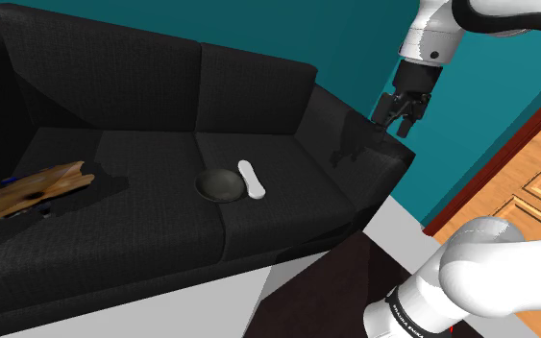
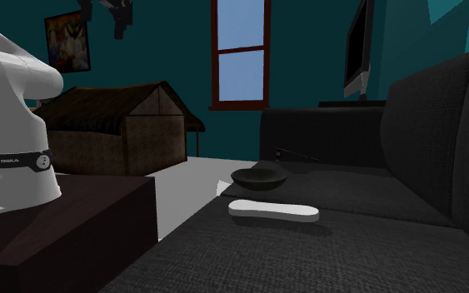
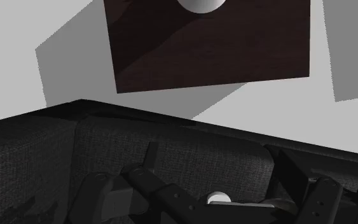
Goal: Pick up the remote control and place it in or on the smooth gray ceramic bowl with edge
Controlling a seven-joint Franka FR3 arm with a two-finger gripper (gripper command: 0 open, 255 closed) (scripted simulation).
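Teal-walled room w/ black fabric sofa (image 1: 153,144) as work surface. Shoulder view: seat cushions run from lower left to arm rest (image 1: 379,154) at right; orange-brown panelled woodwork (image 1: 537,192) at far right.

Task items: white remote control (image 1: 250,180) lies flat on seat cushion, approx. mid-sofa, long axis pointing toward backrest. Dark grey bowl (image 1: 221,185) sits upright just beside it, on the side toward shoulder view's left. Second exterior view: remote control (image 2: 274,210) in foreground, bowl (image 2: 259,176) behind it, narrow strip of cushion visible btwn the two, so remote is outside bowl, not on its rim.

Arm: white links enter from upper right of shoulder view. Pincer (image 1: 398,123) hangs in the air above arm rest, well apart from remote & bowl; fingers spread, nothing btwn them.

Other: brown wood-grained object (image 1: 37,187) on seat at shoulder view's left. Second exterior view shows robot base (image 2: 12,125) on dark brown stand (image 2: 74,225), window (image 2: 241,50) & framed picture (image 2: 67,37) on far wall. Wrist view looks down past arm rest to stand (image 3: 209,57) on pale grey floor (image 3: 355,57).
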